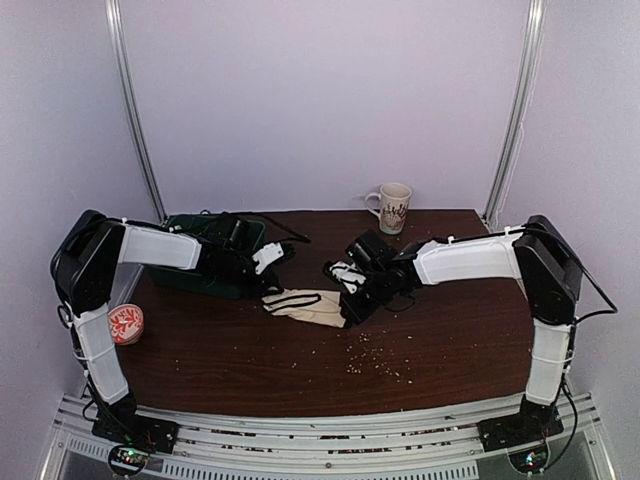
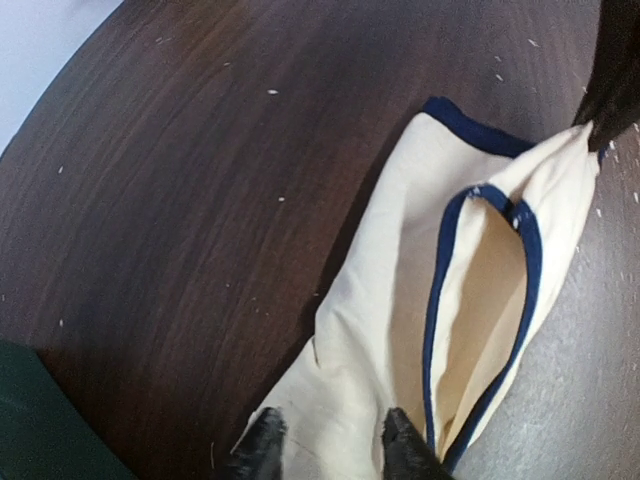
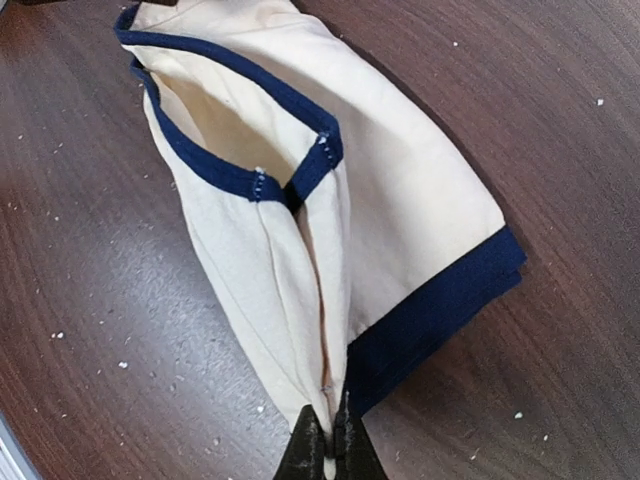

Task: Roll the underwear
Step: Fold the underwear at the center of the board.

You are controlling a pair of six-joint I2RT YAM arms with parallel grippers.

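The underwear (image 1: 305, 304) is cream cloth with navy trim and lies bunched on the dark wooden table (image 1: 250, 350) between the two arms. My left gripper (image 1: 272, 282) is at its left end. In the left wrist view the left gripper (image 2: 330, 445) is open, its black fingertips (image 2: 262, 442) apart over the cream edge of the underwear (image 2: 400, 300). My right gripper (image 1: 351, 313) is at the right end. In the right wrist view it (image 3: 328, 450) is shut on a pinched corner of the underwear (image 3: 300, 200), beside the navy waistband (image 3: 440, 300).
A dark green bin (image 1: 210, 262) stands at the back left, right behind the left gripper. A patterned mug (image 1: 392, 207) is at the back centre. A red and white round tin (image 1: 125, 323) sits at the table's left edge. Pale crumbs (image 1: 372, 356) dot the wood.
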